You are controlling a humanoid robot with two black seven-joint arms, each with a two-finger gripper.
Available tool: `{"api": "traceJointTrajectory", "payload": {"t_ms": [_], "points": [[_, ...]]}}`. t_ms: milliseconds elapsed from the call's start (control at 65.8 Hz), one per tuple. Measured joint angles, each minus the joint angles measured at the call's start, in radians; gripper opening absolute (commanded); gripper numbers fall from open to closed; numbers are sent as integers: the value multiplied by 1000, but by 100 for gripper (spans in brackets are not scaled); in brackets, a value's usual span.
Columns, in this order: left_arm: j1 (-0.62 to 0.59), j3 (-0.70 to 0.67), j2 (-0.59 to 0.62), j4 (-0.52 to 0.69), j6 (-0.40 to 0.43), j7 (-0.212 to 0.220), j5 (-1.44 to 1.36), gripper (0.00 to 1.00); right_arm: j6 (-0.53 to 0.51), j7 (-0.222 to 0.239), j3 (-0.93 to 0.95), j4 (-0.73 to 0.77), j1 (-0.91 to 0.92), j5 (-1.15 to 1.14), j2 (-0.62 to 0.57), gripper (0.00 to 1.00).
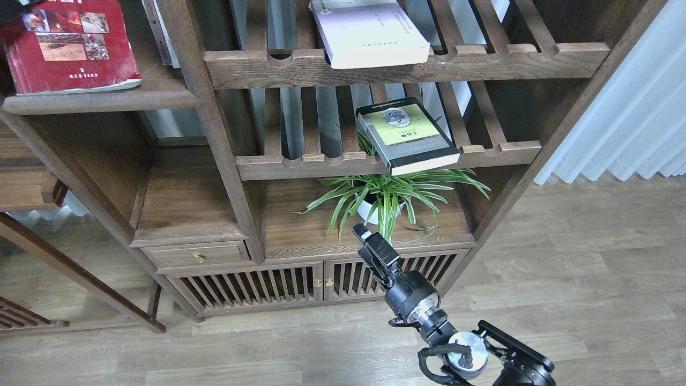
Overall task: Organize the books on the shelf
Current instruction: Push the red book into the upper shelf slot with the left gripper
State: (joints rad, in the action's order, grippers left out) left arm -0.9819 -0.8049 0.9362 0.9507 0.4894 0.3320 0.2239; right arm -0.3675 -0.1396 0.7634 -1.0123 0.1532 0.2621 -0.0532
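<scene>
The red book [69, 48] with a photo collage lies flat on the solid dark-brown shelf [107, 101] at the top left. A dark shape at the frame's top left corner touches its far corner; it may be my left gripper [19, 3], and its fingers are not visible. The black book [407, 134] with a yellow-green panel lies on the lower slatted rack and overhangs the front rail. The thick white-lilac book [370, 32] lies on the upper slatted rack. My right gripper [363, 236] is low in front of the plant, empty, seen dark and lengthwise.
A spider plant [386, 195] in a white pot stands on the board below the racks. Upright pale book spines [161, 32] stand beside the post to the right of the red book. A drawer [195, 254] and slatted cabinet doors [257, 287] lie below. A white curtain [627, 107] hangs at the right.
</scene>
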Motion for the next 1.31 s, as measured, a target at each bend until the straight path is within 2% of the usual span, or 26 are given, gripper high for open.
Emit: {"api": "traceJointTrajectory", "payload": {"t_ms": [304,744,1018,1155,1307], "points": [[-14,-121,-140,-116,-1,6,-108,0,0,0,-1,1,-3,-28,13,97],[-36,-242,-254,-148,-1,1,-230,0,-1,0,-1,3,-12,-40,15,98],[-53,-299,-280,-156,-1,-13,-299,0,-1,0,-1,3,-15,-41,19,98],[-53,-315,-281,-163,-1,-62,-337,0,-1,0,-1,3,-17,-42,20,98],[-55,-321,-281,-164,-1,-168,-390,0,-1,0,-2,3,-18,-49,21,98]]}}
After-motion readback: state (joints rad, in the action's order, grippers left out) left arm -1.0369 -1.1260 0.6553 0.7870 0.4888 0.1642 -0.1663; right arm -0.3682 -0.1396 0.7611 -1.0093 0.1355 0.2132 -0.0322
